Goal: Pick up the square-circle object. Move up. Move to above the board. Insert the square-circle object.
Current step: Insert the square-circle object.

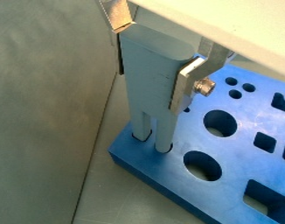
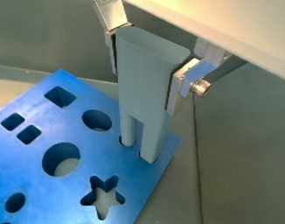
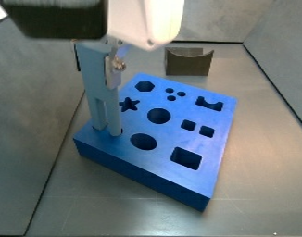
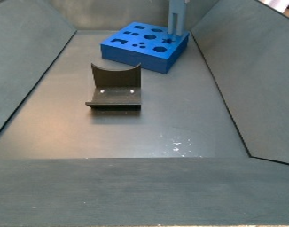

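Standing upright at one corner of the large bright blue square board, the tall, slender, light blue-grey two-legged flat block has its legs entered in two separate cut-outs near the board's edge. Both wrist views confirm this: the block descends into the slab, with a rounded part of one leg visible inside its hole. The gripper is positioned directly above the board corner, its flat silver finger plates closed against opposite faces of the block's upper portion; one finger with its bolt shows clearly, while the opposite finger is partly hidden behind the block. The board carries star, round, square and rectangular openings, all others unoccupied. In a side view the board lies at the far end of the grey floor. The dark L-shaped fixture stands well apart from it, nearer the camera.
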